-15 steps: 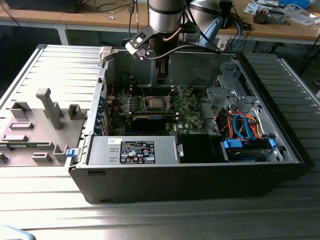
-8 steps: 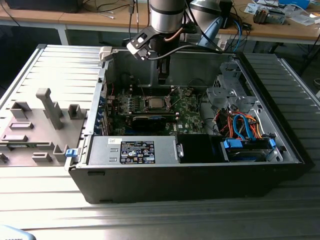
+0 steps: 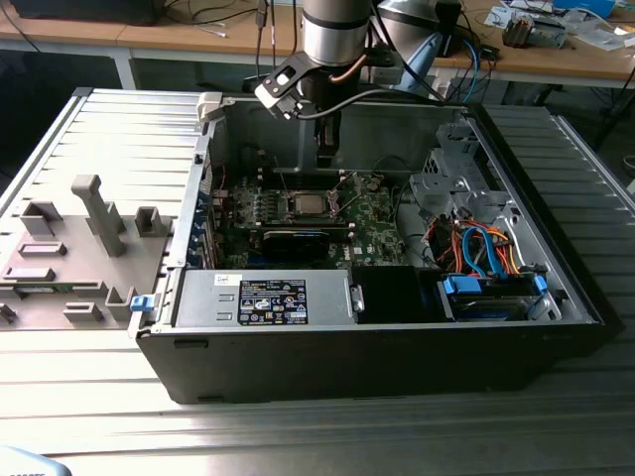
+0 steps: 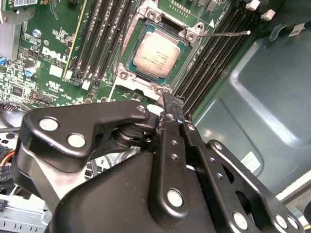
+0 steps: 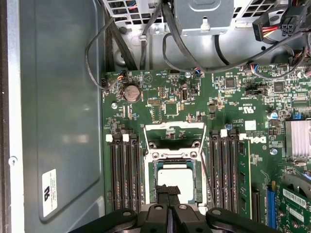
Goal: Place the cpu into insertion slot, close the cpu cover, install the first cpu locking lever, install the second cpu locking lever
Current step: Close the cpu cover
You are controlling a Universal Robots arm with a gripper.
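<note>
The cpu [image 4: 156, 53], a square chip with a silvery-tan top, lies flat in the insertion slot [image 4: 130, 68] on the green motherboard [image 5: 233, 111]. In the first wrist view the cpu [image 5: 177, 177] shows partly behind my fingertips. The cpu cover [image 5: 174, 126], a thin silver frame, is swung open past the slot's far edge. A thin wire locking lever [image 4: 228, 34] sticks out from one slot corner, unlatched. My gripper [image 4: 172, 103] hangs just above the slot's near edge, shut with nothing in it. In the exterior view my gripper [image 3: 327, 159] hovers over the slot [image 3: 303, 205] inside the open computer case.
Rows of black memory slots [image 5: 124, 170] flank the socket on both sides. Cables [image 5: 121, 43] and a drive cage [image 3: 446, 174] crowd one end of the case. The grey case wall [image 5: 58, 121] rises close beside the board. A power supply [image 3: 263, 297] sits along the front.
</note>
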